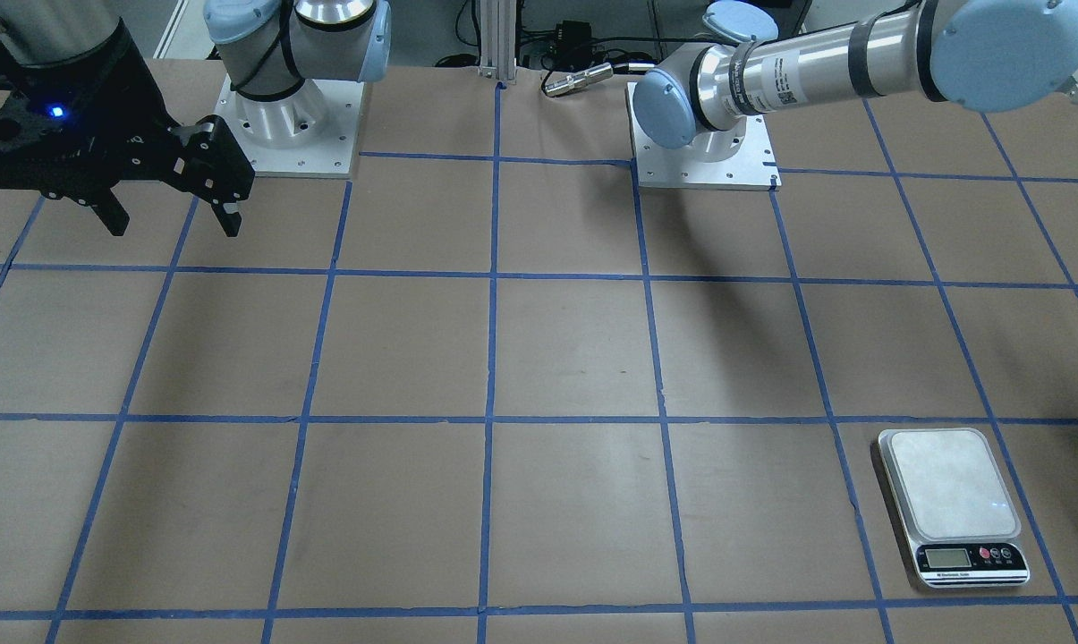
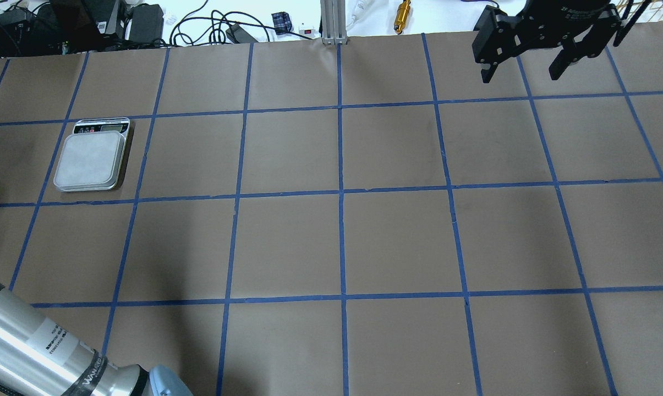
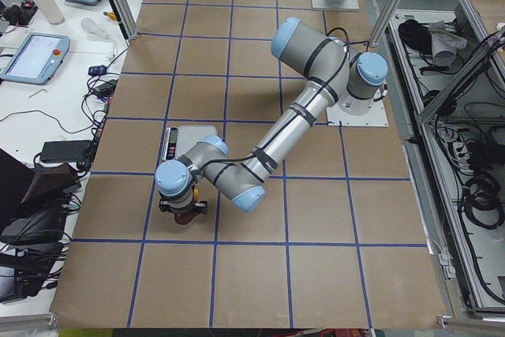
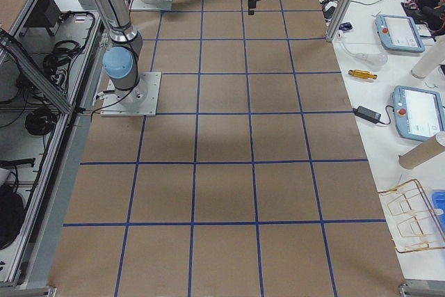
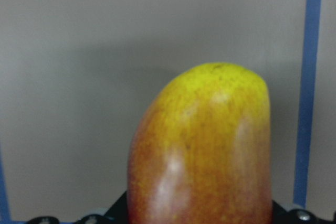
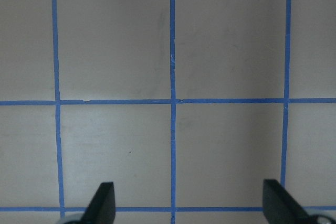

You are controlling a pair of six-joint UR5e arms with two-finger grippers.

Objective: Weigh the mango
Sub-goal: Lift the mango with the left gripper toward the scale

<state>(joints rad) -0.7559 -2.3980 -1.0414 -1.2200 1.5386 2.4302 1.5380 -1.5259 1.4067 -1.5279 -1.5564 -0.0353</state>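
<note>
The mango [image 5: 202, 150] is grasped by the left jaws near the scale [image 2: 92, 159]; the right jaws are released.

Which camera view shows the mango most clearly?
The left wrist-mounted view: the mango fills it close up, with a yellow tip and red-orange skin. Overhead exterior catches only a yellow sliver at the edge; exterior left, a small dark red spot. The other views do not show it.

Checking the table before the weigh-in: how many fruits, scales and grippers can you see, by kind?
mango: 1
digital kitchen scale: 1
grippers: 2, the left gripper and the right gripper
total: 4
</note>
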